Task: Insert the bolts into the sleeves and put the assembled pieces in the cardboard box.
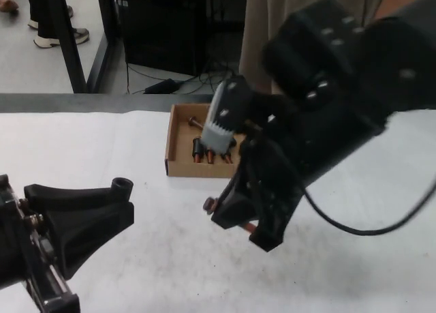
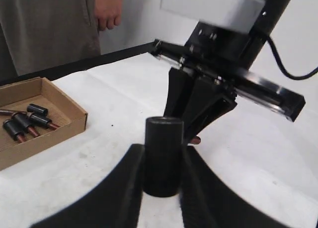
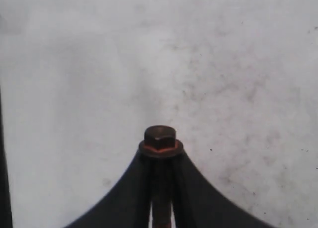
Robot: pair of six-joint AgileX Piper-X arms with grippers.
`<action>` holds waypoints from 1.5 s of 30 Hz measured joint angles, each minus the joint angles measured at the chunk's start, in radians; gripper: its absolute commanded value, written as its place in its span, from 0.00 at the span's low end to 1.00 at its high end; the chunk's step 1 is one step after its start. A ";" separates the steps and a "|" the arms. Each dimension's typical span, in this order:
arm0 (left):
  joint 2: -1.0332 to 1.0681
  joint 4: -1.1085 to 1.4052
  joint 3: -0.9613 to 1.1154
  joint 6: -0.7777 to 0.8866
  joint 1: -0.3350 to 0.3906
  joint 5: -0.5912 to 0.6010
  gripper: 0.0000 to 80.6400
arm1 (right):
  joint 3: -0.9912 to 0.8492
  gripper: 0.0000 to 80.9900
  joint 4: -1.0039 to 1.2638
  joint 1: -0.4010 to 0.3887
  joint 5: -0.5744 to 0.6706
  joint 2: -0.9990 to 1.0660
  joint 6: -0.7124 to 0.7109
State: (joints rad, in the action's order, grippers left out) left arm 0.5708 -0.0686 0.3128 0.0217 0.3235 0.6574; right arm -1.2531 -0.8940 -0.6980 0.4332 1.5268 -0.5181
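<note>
Your left end effector (image 2: 163, 181) is clamped on a sleeve (image 2: 164, 148), a plain matte black cylinder with a smooth wall and its open rim showing above the grip. It is held over the near left part of the surface (image 1: 102, 149). Your right end effector (image 3: 160, 163) is closed on a bolt (image 3: 160, 138) with a dark hex head on a round flange and a coppery shank. It is held over the middle of the surface, with the head turned toward the sleeve. Sleeve and bolt are apart, with a stretch of white, lightly speckled and creased surface showing between them. Beyond the right end effector, the cardboard box (image 1: 178, 139) sits against the far edge, near its middle. It is shallow, brown and open-topped. Inside it lie several assembled pieces (image 2: 20, 124), black sleeves with coppery ends poking out.
</note>
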 measured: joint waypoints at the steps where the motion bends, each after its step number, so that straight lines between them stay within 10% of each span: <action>1: 0.000 -0.005 0.000 0.001 0.000 0.011 0.01 | 0.004 0.00 0.005 0.000 0.000 -0.025 0.005; 26: 0.201 0.015 -0.008 -0.099 0.124 0.131 0.01 | 0.557 0.00 1.001 0.000 0.029 -0.461 0.836; 45: 0.312 0.227 -0.008 -0.115 0.235 0.026 0.01 | 0.649 0.00 1.208 -0.064 0.021 -0.468 1.053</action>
State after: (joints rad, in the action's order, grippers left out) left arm 0.8826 0.1582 0.3052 -0.0936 0.5580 0.6832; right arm -0.6043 0.3138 -0.7617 0.4546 1.0588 0.5354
